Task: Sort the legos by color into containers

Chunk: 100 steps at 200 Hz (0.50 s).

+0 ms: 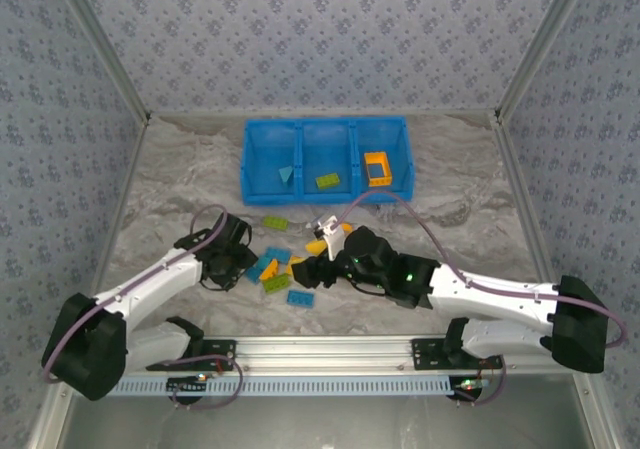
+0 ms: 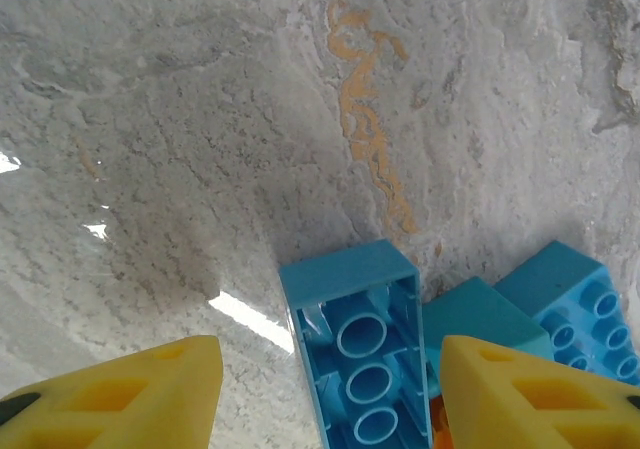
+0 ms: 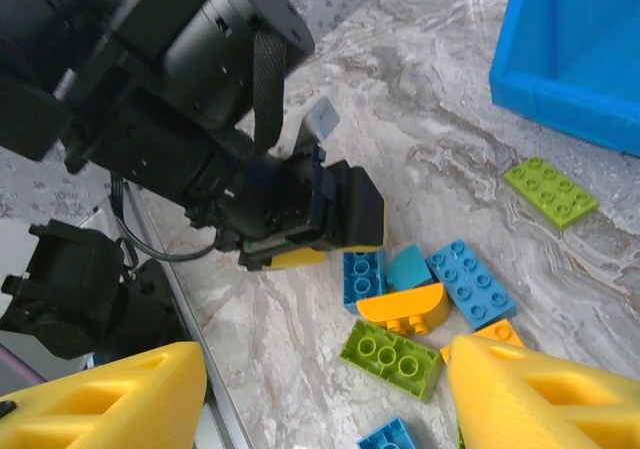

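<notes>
Blue three-compartment bin, open top, three bricks sorted. Left compartment: one light blue piece. Middle: one lime brick. Right: orange frame, lying flat. Loose pile of blue, lime and orange bricks sits nearer than the bin. One upturned blue brick shows its tubes.

Blue bin holds three legos (one per compartment); others lie scattered on the table.

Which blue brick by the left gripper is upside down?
The brick between the left gripper's fingers: hollow tubes face up; the neighbour brick shows studs.
</notes>
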Each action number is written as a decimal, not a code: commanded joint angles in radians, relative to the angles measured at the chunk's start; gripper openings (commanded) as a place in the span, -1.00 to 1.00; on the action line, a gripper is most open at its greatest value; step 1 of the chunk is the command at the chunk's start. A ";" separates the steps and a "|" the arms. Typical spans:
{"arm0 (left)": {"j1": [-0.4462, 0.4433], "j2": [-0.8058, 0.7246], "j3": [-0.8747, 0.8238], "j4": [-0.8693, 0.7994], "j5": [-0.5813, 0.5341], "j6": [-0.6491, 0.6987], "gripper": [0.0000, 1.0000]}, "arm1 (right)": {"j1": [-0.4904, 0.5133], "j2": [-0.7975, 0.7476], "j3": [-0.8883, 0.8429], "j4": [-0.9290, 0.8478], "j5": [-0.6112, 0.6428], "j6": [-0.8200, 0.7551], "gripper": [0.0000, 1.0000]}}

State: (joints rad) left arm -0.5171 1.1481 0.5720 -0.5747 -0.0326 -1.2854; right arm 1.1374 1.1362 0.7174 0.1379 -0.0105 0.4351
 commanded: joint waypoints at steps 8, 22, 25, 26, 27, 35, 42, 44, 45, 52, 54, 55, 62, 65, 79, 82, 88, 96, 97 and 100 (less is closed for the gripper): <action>0.004 0.028 -0.002 0.057 0.008 -0.033 0.19 | 0.002 -0.011 0.005 0.012 0.025 -0.024 0.36; 0.003 0.030 0.011 0.040 -0.012 -0.029 0.20 | 0.004 -0.002 0.013 0.003 0.026 -0.025 0.36; 0.003 0.032 0.010 0.041 -0.013 -0.029 0.20 | 0.004 0.001 0.015 0.001 0.027 -0.024 0.36; 0.004 0.033 0.011 0.041 -0.013 -0.029 0.20 | 0.003 0.001 0.015 0.000 0.027 -0.024 0.36; 0.004 0.034 0.011 0.041 -0.014 -0.029 0.20 | 0.004 0.002 0.015 0.000 0.026 -0.024 0.35; 0.004 0.040 0.009 0.046 -0.014 -0.029 0.20 | 0.003 0.008 0.016 -0.001 0.025 -0.020 0.35; 0.004 0.051 0.008 0.049 -0.014 -0.030 0.19 | 0.003 0.012 0.016 -0.001 0.023 -0.016 0.35; 0.004 0.055 0.007 0.050 -0.013 -0.031 0.18 | 0.004 0.012 0.016 0.000 0.022 -0.014 0.35; 0.005 0.056 0.007 0.050 -0.013 -0.031 0.17 | 0.003 0.013 0.016 0.000 0.022 -0.014 0.35; 0.004 0.070 0.004 0.059 -0.012 -0.032 0.14 | 0.003 0.015 0.016 0.001 0.019 -0.011 0.35; 0.005 0.072 0.004 0.062 -0.011 -0.032 0.13 | 0.003 0.016 0.016 0.001 0.019 -0.010 0.35; 0.005 0.075 0.003 0.064 -0.011 -0.033 0.12 | 0.002 0.016 0.015 0.002 0.020 -0.010 0.35; 0.004 0.085 0.003 0.072 -0.010 -0.035 0.10 | 0.003 0.016 0.017 0.002 0.019 -0.008 0.35; 0.004 0.089 0.000 0.078 -0.010 -0.035 0.08 | 0.004 0.016 0.015 0.002 0.020 -0.007 0.35; 0.004 0.107 -0.003 0.103 -0.010 -0.037 -0.01 | 0.004 0.013 0.017 0.002 0.020 -0.009 0.35; 0.003 0.112 -0.002 0.106 -0.011 -0.037 -0.03 | 0.003 0.013 0.019 0.000 0.021 -0.009 0.35; 0.004 0.119 0.000 0.111 -0.013 -0.036 -0.09 | 0.004 0.011 0.020 -0.005 0.025 -0.010 0.35; 0.004 0.124 0.005 0.111 -0.016 -0.035 -0.17 | 0.004 0.011 0.024 -0.010 0.026 -0.010 0.35; 0.003 0.125 0.006 0.109 -0.018 -0.034 -0.18 | 0.003 0.011 0.024 -0.010 0.027 -0.010 0.35; 0.003 0.125 0.009 0.103 -0.021 -0.034 -0.22 | 0.004 0.011 0.025 -0.013 0.029 -0.010 0.35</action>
State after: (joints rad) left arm -0.5171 1.2575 0.5663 -0.4881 -0.0353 -1.3109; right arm 1.1378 1.1481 0.7177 0.1387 -0.0036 0.4286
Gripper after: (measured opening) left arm 0.446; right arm 0.676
